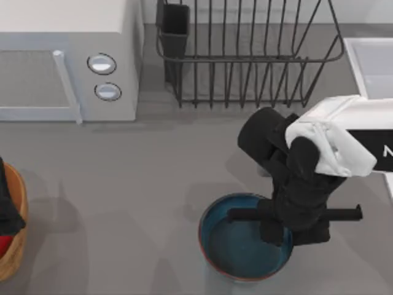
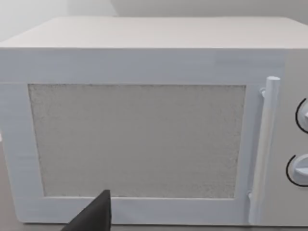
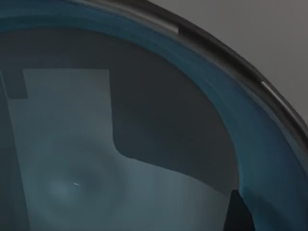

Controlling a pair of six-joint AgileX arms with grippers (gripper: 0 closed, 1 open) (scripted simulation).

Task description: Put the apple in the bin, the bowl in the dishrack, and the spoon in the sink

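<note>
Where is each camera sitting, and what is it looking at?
Top view: above the table, looking down at the microwave, dishrack, bowl; right end effector over the bowl.
Left wrist view: faces the microwave door; a dark fingertip shows.
Right wrist view: looks into the bowl.
Shared: microwave, bowl.

The top view looks straight down on the table (image 1: pixel 141 178), the left wrist view faces the microwave (image 2: pixel 144 125) from near, and the right wrist view looks very close into the bowl (image 3: pixel 144 144).
</note>
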